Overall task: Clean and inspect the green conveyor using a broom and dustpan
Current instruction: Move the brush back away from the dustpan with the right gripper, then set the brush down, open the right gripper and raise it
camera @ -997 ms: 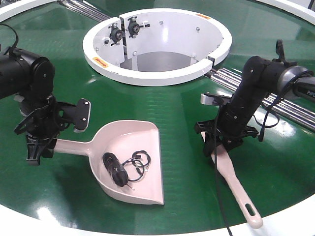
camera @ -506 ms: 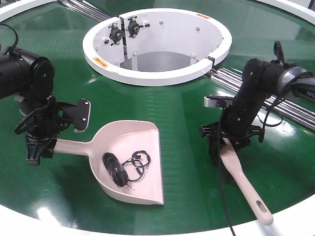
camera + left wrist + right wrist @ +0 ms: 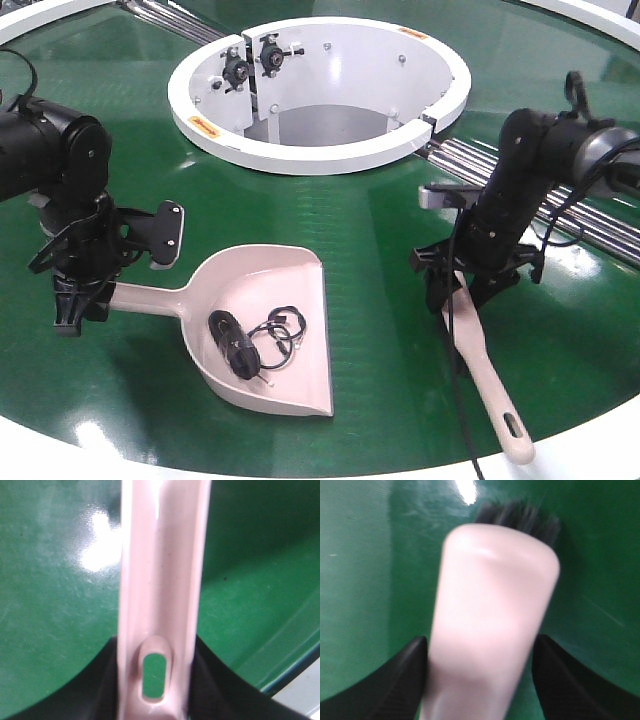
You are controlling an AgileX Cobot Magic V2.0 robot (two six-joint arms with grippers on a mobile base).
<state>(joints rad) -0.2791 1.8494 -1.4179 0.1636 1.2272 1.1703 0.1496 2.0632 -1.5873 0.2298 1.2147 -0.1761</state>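
Beige-pink dustpan (image 3: 290, 282), black cable (image 3: 248, 342) inside, slim broom (image 3: 481, 362)

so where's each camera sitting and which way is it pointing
Exterior front: above the near edge, facing forward and down over the green conveyor; both arms show, left gripper on the dustpan, right gripper on the broom.
Left wrist: on the left arm, looking down the dustpan handle; dark fingers at bottom.
Right wrist: looking along the broom to its bristles; fingers either side.
Shared: each wrist view's tool also shows in front.
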